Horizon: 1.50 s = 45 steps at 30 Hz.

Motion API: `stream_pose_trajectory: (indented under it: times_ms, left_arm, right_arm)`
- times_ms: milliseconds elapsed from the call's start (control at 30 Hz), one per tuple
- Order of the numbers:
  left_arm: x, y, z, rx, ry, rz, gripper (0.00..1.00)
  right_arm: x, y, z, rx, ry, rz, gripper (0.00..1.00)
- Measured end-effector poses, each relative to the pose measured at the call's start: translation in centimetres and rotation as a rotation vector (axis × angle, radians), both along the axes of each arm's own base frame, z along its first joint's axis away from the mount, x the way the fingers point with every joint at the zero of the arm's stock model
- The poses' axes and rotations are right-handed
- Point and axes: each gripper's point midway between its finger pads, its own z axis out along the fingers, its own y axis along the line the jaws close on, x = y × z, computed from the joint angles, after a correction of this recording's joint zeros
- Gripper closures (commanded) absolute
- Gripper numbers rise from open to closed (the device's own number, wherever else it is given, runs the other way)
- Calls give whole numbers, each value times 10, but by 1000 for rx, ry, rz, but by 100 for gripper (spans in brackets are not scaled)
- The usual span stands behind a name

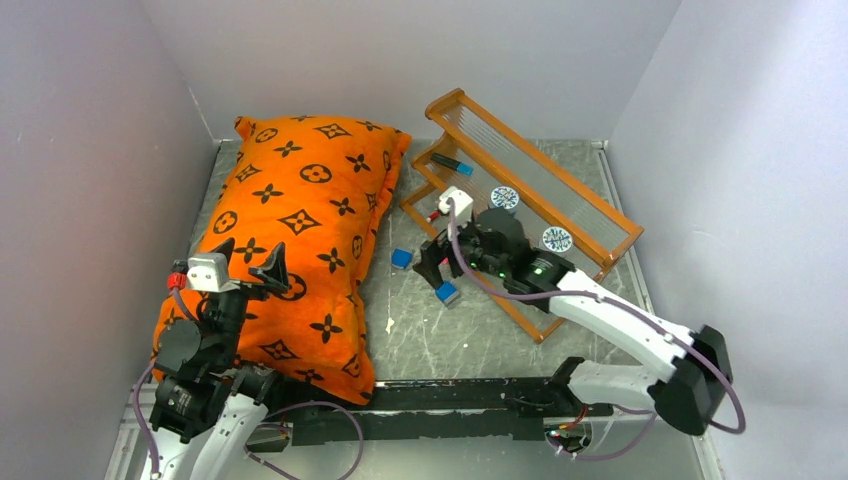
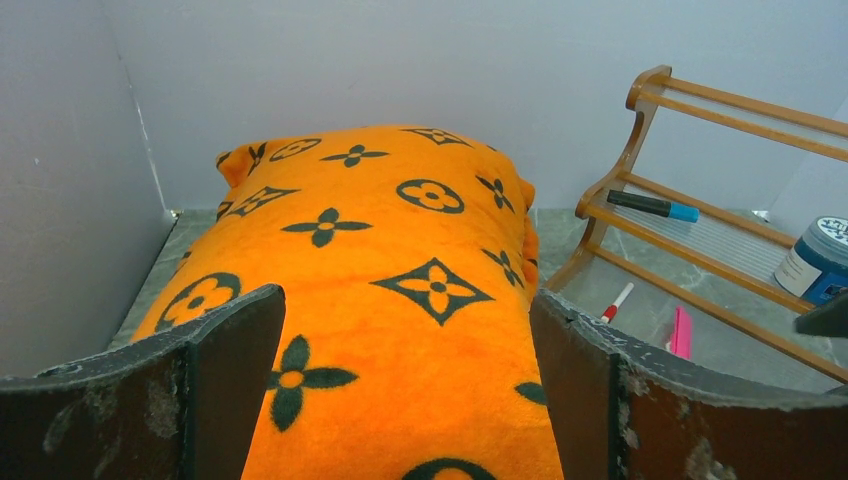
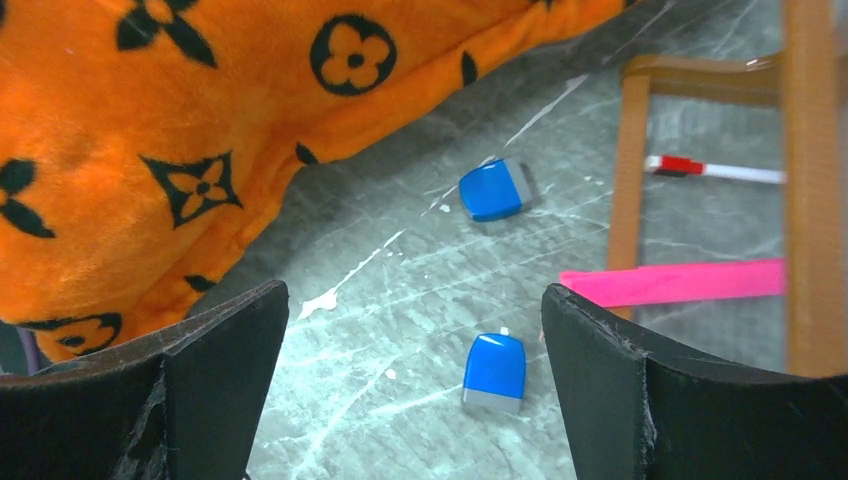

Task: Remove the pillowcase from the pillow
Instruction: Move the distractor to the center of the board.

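Observation:
The orange pillowcase (image 1: 300, 225) with dark flower and diamond motifs lies stuffed and plump on the left half of the table; it also fills the left wrist view (image 2: 400, 250) and the upper left of the right wrist view (image 3: 150, 150). The pillow is hidden inside it. My left gripper (image 1: 250, 262) hovers open over the cover's near end, fabric showing between its fingers (image 2: 230, 370), untouched. My right gripper (image 1: 435, 262) stands open over bare table just right of the pillowcase, nothing in it (image 3: 415, 370).
A wooden rack (image 1: 540, 190) stands at the back right with a marker (image 2: 655, 206) and a blue-lidded jar (image 2: 820, 258). Two small blue blocks (image 3: 495, 190) (image 3: 496, 370), a pink strip (image 3: 680, 282) and a red-capped pen (image 3: 700, 168) lie near the right gripper. Walls enclose three sides.

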Motion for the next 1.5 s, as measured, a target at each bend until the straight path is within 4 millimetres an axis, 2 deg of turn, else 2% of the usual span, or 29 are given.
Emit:
stream_pose_trajectory:
  times_ms: [100,200,433,567,733,900,1133,1367,1500]
  left_arm:
    - [0,0,0,0,1,0,3]
    - [0,0,0,1,1,0,3]
    - [0,0,-1,2,4,0,3]
    - [0,0,-1,2,4,-1,3]
    - [0,-2,-1,2,4,-9,3]
    - [0,-3,-1,3,4,-17,3]
    - [0,-4,-1,4,4,-22,3]
    - [0,-6,-2,5,6,-27,3]
    - [0,-6,-2,5,6,-27,3]
  right_arm:
    - [6,17,-27,-42,43,17,0]
    - [11,28,-64,-105,105,25,0]
    - [17,36,-149,-263,262,29,0]
    - [21,40,-180,-321,316,30,0]
    - [28,38,-205,-380,340,10,0]
    - [49,34,-210,-423,299,-40,0]
    - [79,2,-212,-452,282,-145,0]
    - [89,-9,-212,-457,281,-156,0]
    - [103,-27,-212,-455,286,-203,0]
